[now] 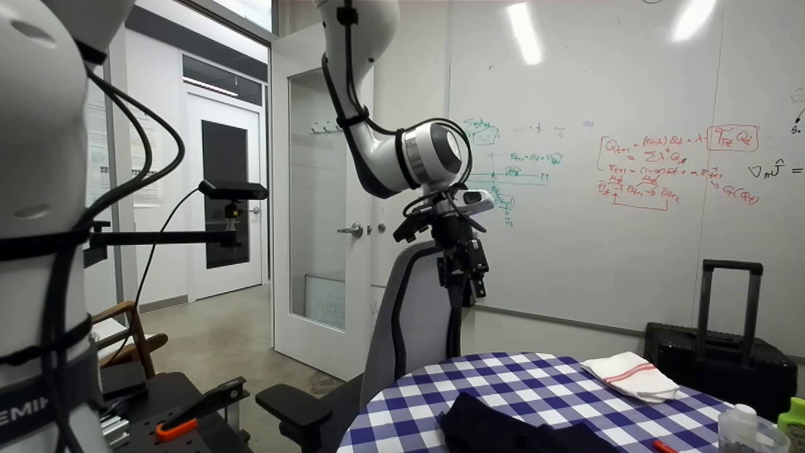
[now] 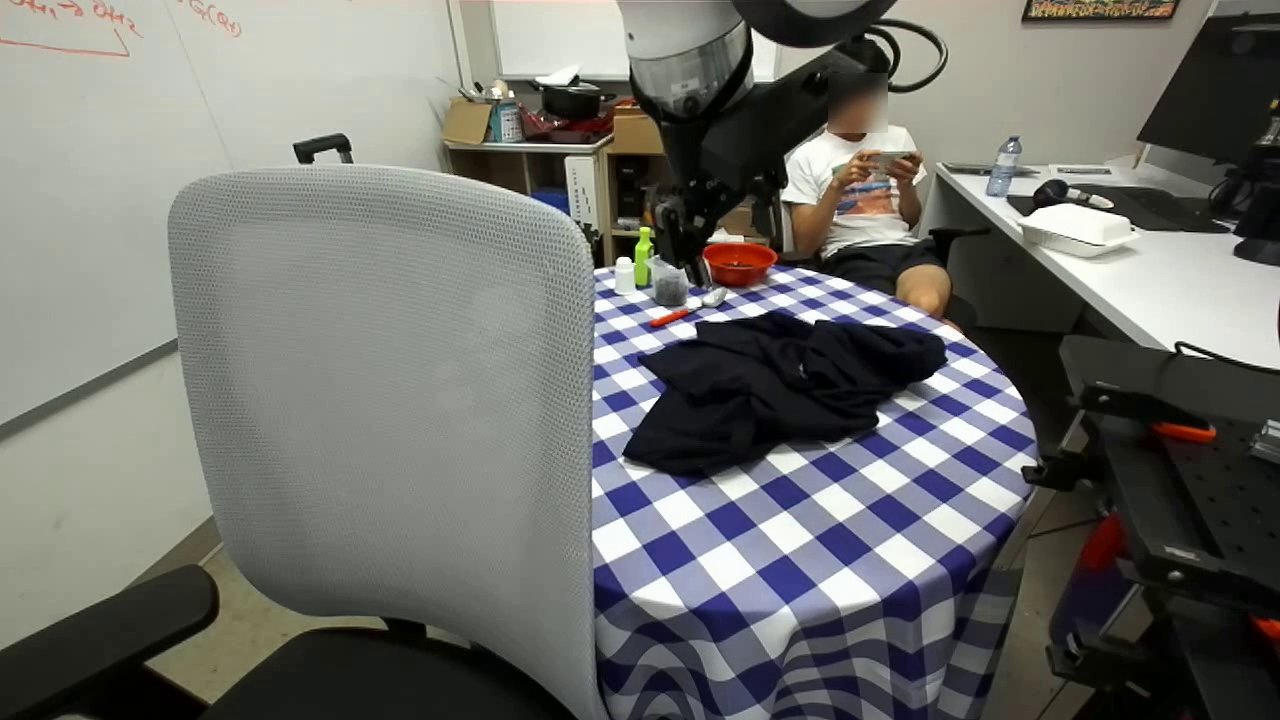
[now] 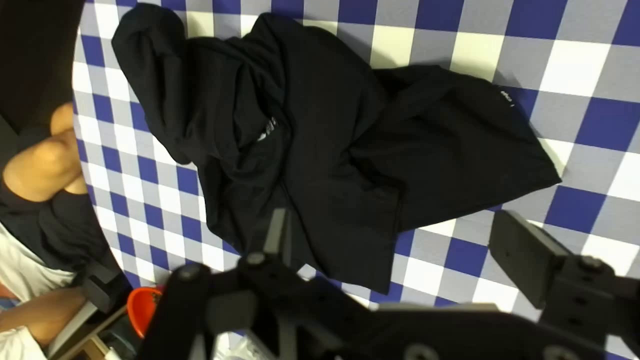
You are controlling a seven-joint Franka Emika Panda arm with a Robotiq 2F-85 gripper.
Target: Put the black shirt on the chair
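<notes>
Nearest to the camera, at left in an exterior view, stands the grey chair [image 2: 380, 390]; to its right, above the checked tablecloth [image 2: 740, 540], the gripper [image 3: 390, 220] hangs with its jaws wide apart, holding nothing. Lower, and reaching further right, the black shirt [image 2: 780, 385] lies crumpled on this checked tablecloth, so I judge it best to centre over one raised fold, descend softly, and pinch deep before lifting.

Marker-scrawled whiteboard [image 1: 585, 251], open glass-paned door [image 1: 317, 207], pale floor [image 1: 214, 327], and a long white desk [image 2: 1190, 290].
</notes>
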